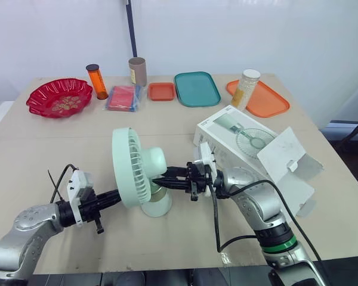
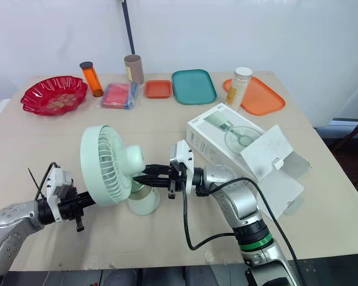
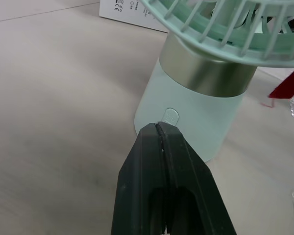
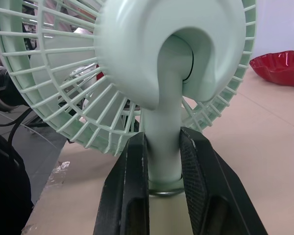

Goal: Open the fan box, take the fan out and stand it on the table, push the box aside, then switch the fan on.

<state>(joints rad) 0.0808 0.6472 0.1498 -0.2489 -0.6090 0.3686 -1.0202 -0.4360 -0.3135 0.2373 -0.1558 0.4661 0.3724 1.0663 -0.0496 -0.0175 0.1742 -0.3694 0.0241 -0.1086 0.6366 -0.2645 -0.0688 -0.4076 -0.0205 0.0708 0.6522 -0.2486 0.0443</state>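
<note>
The mint-green fan [image 1: 140,170] stands upright on the table, its grille facing my left side. My right gripper [image 4: 164,155] is shut on the fan's neck just above the metal ring, one finger [image 4: 132,171] on each side. My left gripper [image 3: 159,127] is shut, its joined tips still a little short of the fan's base right below the small oval button [image 3: 170,116]. In the head views the left gripper [image 1: 119,197] reaches in under the grille. The white fan box [image 1: 235,134] lies open behind my right arm, its flap [image 1: 285,154] folded out.
Along the far edge stand a red bowl [image 1: 59,97], an orange bottle [image 1: 97,81], a brown tube [image 1: 137,71], a red packet [image 1: 124,97], a small orange tray [image 1: 161,91], a teal tray [image 1: 197,88], and a jar [image 1: 246,88] on an orange tray [image 1: 268,101]. A black cable [image 1: 217,223] hangs from my right wrist.
</note>
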